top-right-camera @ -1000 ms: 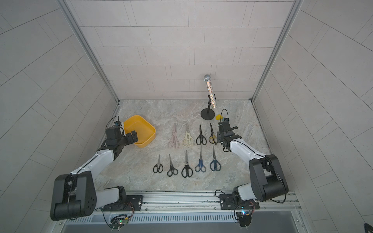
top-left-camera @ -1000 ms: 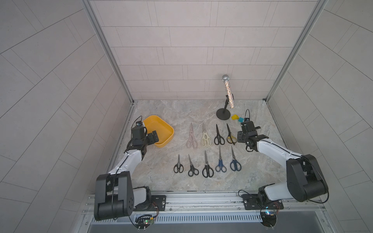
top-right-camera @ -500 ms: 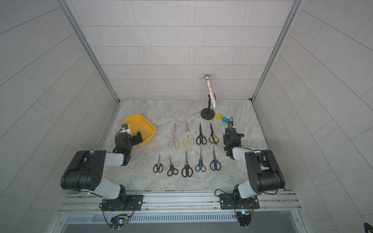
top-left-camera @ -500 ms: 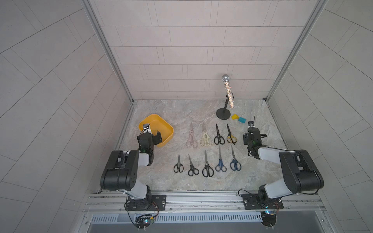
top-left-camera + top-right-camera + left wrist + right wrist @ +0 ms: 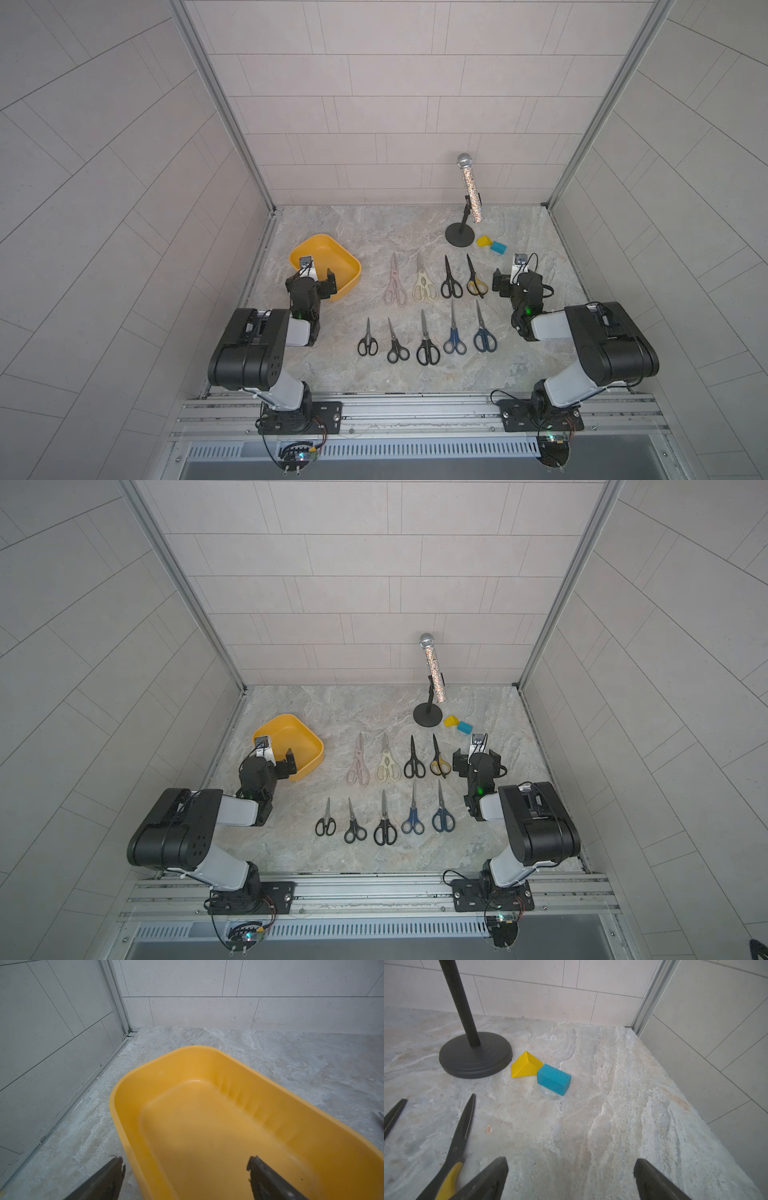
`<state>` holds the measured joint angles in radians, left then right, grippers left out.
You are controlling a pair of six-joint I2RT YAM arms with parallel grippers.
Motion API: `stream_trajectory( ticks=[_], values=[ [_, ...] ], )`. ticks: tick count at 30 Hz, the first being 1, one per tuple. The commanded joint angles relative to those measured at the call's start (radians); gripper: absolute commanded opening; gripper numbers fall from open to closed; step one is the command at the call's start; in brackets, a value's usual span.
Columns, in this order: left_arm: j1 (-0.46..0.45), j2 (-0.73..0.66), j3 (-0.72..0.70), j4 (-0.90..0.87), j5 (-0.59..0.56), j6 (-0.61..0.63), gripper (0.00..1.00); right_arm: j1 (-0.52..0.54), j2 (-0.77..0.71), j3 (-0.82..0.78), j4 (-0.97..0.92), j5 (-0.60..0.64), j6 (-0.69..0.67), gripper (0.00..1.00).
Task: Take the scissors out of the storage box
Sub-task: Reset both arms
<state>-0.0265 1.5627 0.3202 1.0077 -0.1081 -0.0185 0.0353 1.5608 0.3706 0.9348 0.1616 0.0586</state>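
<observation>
You are holding the left claw [image 5: 185, 1167] wide at the box [image 5: 332, 248] rim and the right claw [image 5: 571, 1167] wide beside the scissors [image 5: 424, 337] lying on the worktop [image 5: 374, 232].

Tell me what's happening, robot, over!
Left gripper open, right gripper open, both empty. Box looks empty; nine scissors out on table. Nothing blocking.

The left gripper [image 5: 186, 1164] has its jaws spread wide; the yellow storage box [image 5: 228, 1068] lies ahead of it at twelve o'clock, resting on the grey marbled table [image 5: 291, 1059]; one of the fingers [image 5: 112, 1176] hangs outside the box's rim, its partner over the box floor; a tiled wall [image 5: 270, 1012] stands beyond; a metal corner post [image 5: 116, 1001] rises at ten o'clock.
</observation>
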Motion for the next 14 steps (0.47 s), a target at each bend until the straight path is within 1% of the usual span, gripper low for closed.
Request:
stream_trajectory(
  ticks=[1,3,6,8,10,14],
  values=[
    [-0.003,0.005,0.009,0.016,-0.02,0.007,1.0,-0.003,0.012,-0.01,0.042,0.02,0.013,1.0],
    [-0.002,0.009,0.011,0.018,-0.049,-0.005,1.0,-0.003,-0.01,-0.007,-0.007,-0.003,0.006,1.0],
    [-0.003,0.008,0.006,0.027,-0.08,-0.015,1.0,-0.002,0.012,-0.022,0.059,-0.005,-0.003,1.0],
    [-0.003,0.009,0.007,0.024,-0.076,-0.016,1.0,-0.002,0.001,-0.004,0.002,-0.034,-0.004,1.0],
    [-0.003,0.011,0.009,0.023,-0.073,-0.015,1.0,-0.015,0.005,0.007,-0.013,-0.055,0.006,1.0],
    [-0.003,0.011,0.019,0.005,-0.087,-0.018,1.0,-0.014,0.001,0.001,-0.004,-0.052,0.005,1.0]
  ],
)
